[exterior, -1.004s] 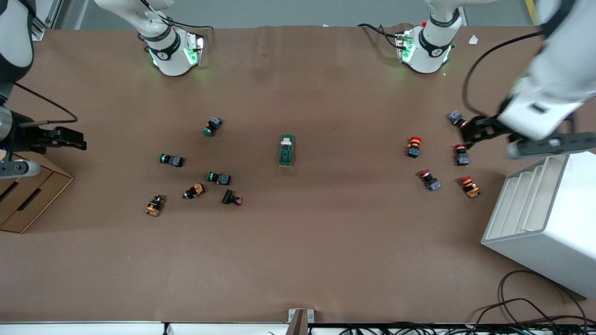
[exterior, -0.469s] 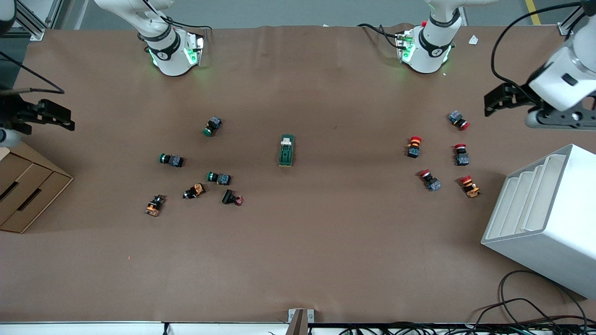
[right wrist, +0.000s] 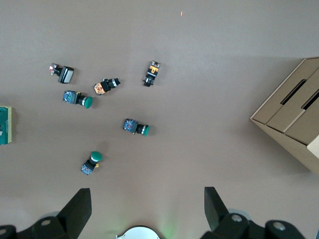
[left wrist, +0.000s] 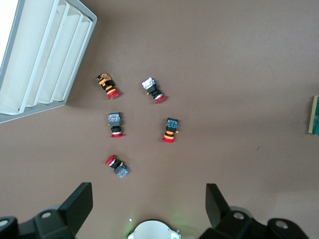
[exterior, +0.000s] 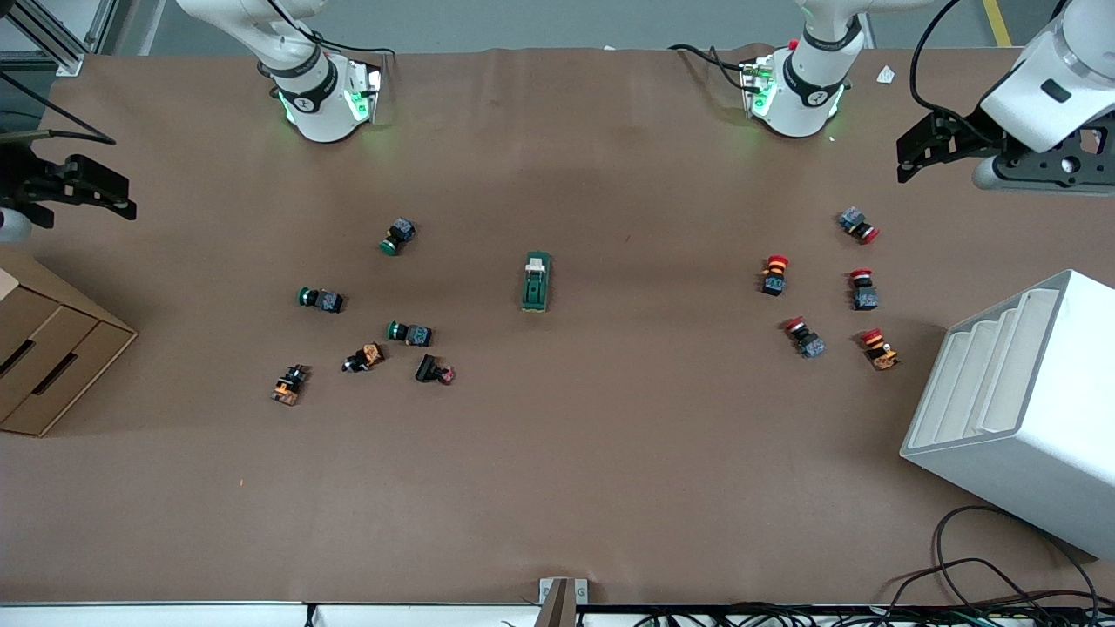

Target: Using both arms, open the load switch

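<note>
- The worktop (exterior: 610, 488) is covered in brown paper.
- The load switch (exterior: 537, 281) lies at its middle.
- Green-capped push-buttons (exterior: 398, 235) lie scattered toward the right arm's end, near a cardboard box (exterior: 43, 357) at that edge.
- Red-capped push-buttons (exterior: 774, 273) lie toward the left arm's end, near a white rack (exterior: 1028, 409).

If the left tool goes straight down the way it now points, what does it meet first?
Probably bare table. The left tool, open, points down at brown surface near the red-capped push-buttons. The closest button lies beside that line, not clearly on it; depth is uncertain.
</note>
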Available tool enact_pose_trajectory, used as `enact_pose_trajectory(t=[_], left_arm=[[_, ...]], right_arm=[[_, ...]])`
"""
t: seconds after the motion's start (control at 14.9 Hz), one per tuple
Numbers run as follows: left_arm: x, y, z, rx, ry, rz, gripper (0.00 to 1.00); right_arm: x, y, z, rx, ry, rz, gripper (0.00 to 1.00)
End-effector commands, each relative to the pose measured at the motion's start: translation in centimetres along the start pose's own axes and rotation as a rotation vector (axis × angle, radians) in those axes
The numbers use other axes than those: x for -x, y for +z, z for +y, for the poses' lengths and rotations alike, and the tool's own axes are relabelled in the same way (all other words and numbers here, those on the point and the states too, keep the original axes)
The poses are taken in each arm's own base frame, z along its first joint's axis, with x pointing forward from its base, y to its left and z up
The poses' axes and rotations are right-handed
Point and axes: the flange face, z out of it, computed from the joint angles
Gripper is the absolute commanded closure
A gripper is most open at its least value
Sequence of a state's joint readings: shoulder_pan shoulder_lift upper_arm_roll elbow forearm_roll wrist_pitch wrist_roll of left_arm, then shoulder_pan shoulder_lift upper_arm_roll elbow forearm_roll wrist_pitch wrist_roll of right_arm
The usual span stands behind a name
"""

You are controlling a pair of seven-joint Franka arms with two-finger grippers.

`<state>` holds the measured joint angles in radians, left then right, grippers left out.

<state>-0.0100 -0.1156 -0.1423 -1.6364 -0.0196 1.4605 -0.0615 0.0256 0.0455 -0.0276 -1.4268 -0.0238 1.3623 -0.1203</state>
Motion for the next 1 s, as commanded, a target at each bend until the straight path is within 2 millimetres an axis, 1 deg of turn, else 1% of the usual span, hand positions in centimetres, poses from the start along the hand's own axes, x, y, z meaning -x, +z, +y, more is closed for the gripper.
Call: enact_pose_trajectory(t=[0.0, 0.13, 0.27, 0.4, 0.6, 0.74, 0.94], left_arm=[[0.2, 0.0, -0.5, 0.020, 0.003, 0.021, 0.00], [0.1, -0.4, -1.0, 0.022, -0.005, 0.041, 0.00], [0.2, -1.1, -1.1, 0.015, -0.007, 0.060, 0.00], [0.1, -1.4, -1.1, 0.011, -0.006, 0.064, 0.00], [-0.1, -0.9, -1.6, 0.006, -0.014, 0.048, 0.00], [-0.2, -1.2, -1.7, 0.007, -0.018, 0.054, 0.00], [-0.1, -1.3, -1.7, 0.004, -0.023, 0.047, 0.00]], right_arm=[[2.8, -0.5, -0.2, 0.010, 0.004, 0.012, 0.00], [3.9, -0.7, -0.1, 0.012, 0.003, 0.032, 0.00], [4.2, -0.8, 0.0, 0.012, 0.003, 0.035, 0.00], [4.0, -0.8, 0.2, 0.012, 0.005, 0.043, 0.00], [3.9, -0.8, 0.6, 0.012, 0.009, 0.052, 0.00], [3.8, -0.8, -0.2, 0.015, -0.005, 0.055, 0.00], [3.7, -0.9, -0.3, 0.017, -0.004, 0.058, 0.00]])
